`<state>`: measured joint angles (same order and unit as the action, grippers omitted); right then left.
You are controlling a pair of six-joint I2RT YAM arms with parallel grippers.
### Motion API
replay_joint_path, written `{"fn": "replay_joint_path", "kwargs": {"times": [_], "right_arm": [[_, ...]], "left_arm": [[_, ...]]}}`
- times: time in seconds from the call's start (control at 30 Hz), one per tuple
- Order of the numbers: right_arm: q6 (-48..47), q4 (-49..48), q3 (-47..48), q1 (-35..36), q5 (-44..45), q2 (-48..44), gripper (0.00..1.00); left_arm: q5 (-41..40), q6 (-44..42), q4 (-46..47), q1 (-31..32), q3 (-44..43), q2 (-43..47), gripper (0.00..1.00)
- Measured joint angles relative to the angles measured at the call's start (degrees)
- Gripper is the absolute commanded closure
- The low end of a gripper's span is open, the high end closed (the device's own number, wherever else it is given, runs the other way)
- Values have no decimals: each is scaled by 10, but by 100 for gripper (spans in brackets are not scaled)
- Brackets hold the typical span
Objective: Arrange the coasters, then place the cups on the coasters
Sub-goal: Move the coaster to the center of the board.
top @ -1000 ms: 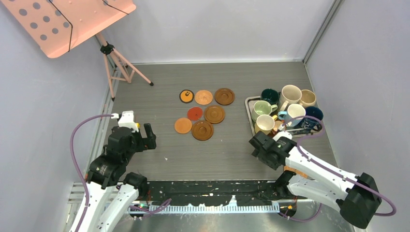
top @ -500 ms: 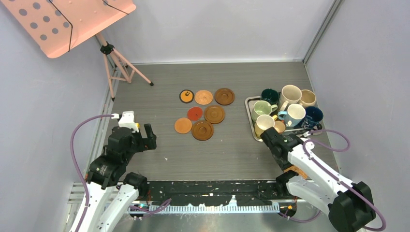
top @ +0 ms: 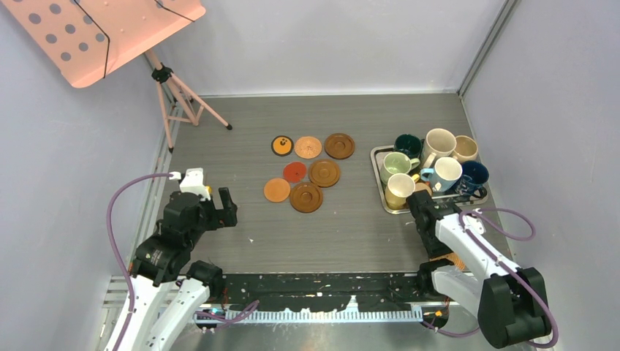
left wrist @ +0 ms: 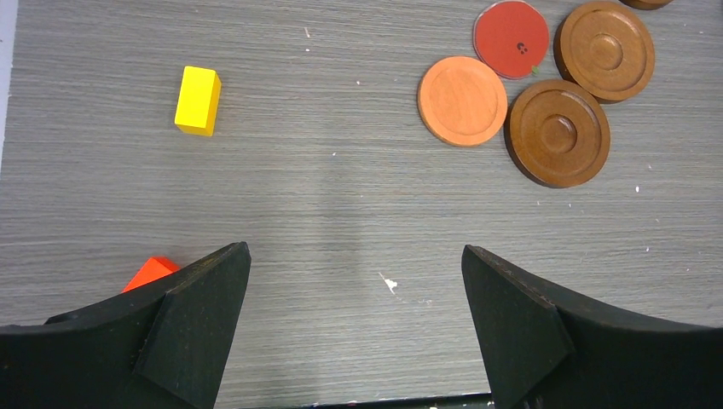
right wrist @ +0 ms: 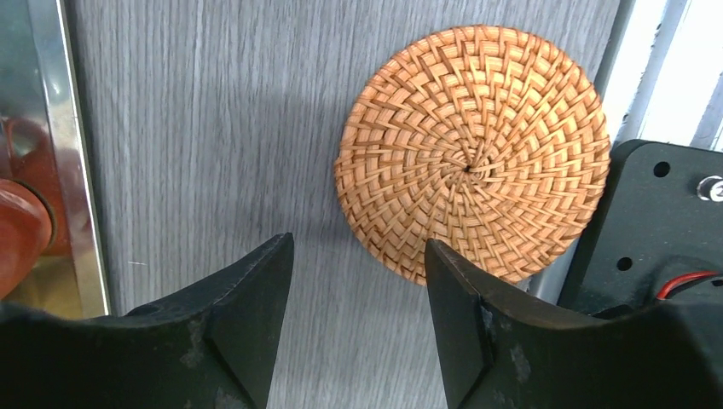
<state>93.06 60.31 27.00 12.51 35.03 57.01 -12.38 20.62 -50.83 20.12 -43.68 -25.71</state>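
Note:
Several coasters lie mid-table: black-and-orange (top: 282,145), tan (top: 308,147), red (top: 295,172), orange (top: 277,190) and three dark brown ones (top: 306,197). The wicker coaster (right wrist: 473,153) lies flat by the right arm's base, mostly hidden under that arm in the top view. My right gripper (right wrist: 358,243) hovers open at its near edge, with one finger over the rim and nothing between the jaws. Several cups stand crowded on the metal tray (top: 376,151), among them yellow (top: 401,187), pale green (top: 397,164) and white-blue (top: 447,172). My left gripper (left wrist: 355,249) is wide open over bare table.
A yellow block (left wrist: 198,100) and an orange-red block (left wrist: 149,271) lie near the left gripper. The tray's rim (right wrist: 68,170) runs close to the right gripper's left side, and the black arm base (right wrist: 656,230) sits right of the wicker coaster. A pink music stand (top: 175,88) is at the back left.
The right arm swung from the tray's front corner back toward its base, over the wicker coaster, and its jaws narrowed a little. The left arm stayed still.

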Motion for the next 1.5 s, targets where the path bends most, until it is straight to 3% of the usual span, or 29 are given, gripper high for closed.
{"fn": "replay_joint_path", "kwargs": {"times": [0.5,1.13,1.5], "right_arm": [[-81,-50,0,-21,-83,-12,49],[-132,-142,-9,-14,-284,-28,58],[-129,-195,20,110,-331,55,59]], "left_arm": [[-1,0,0,0,0,0,2],[0,0,0,0,0,0,2],[-1,0,0,0,0,0,2]]}}
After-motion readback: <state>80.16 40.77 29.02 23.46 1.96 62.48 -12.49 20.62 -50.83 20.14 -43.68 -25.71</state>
